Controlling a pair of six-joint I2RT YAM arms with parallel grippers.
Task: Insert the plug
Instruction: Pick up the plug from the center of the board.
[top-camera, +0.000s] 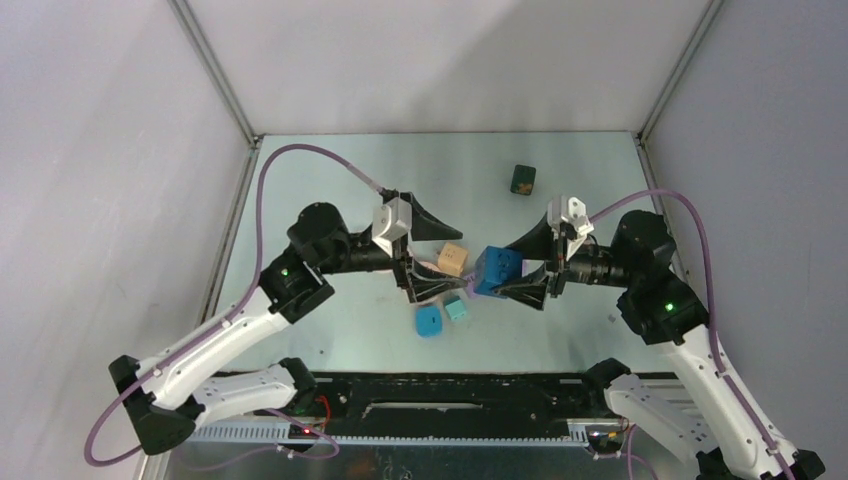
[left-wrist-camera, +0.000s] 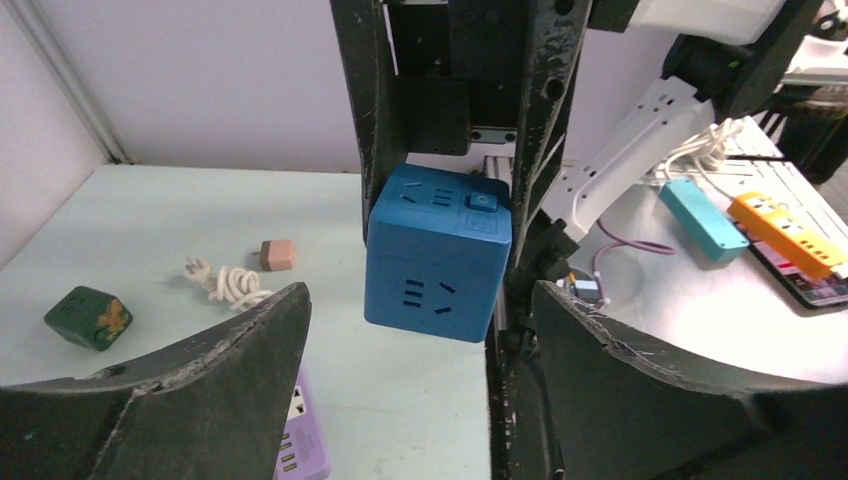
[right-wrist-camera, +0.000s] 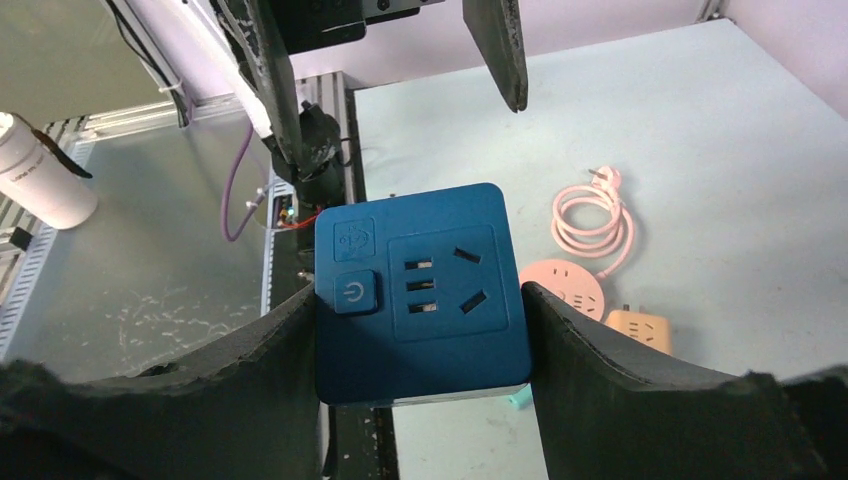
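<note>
Near the middle of the worktop (top-camera: 450, 165) we find the cube (top-camera: 497, 270), a deep-blue plastic socket block with rounded corners and a matte skin. The right pincer (right-wrist-camera: 416, 298) grips it, its two black fingers pressed flat against opposite sides. The face turned to the right wrist camera carries a square power button and a panel of slots.

The left pincer (left-wrist-camera: 420, 297) faces the cube and stands open. Its curved, rough-edged black fingers are spread wide with nothing held between them.

The plug (right-wrist-camera: 603, 178) lies on the worktop beyond the cube, apart from both pincers. It sits at the end of a pale pink cord (right-wrist-camera: 590, 215) wound in loose loops. A round pink socket (right-wrist-camera: 563, 285) lies just beside the coil.

From above, a tan block (top-camera: 452, 259) sits just beside the cube, near the left pincer's fingertips. A small blue block (top-camera: 428, 321) and a teal one (top-camera: 456, 309) lie closer to the arm bases.

The worktop is smooth, pale grey-green, with a soft sheen. White walls (top-camera: 430, 60) close it in on three sides, with metal struts at the corners. Its near edge ends at a black rail by the bases. We see the most room for moving toward the back, where a dark green block (top-camera: 522, 179) sits well apart from the rest.
</note>
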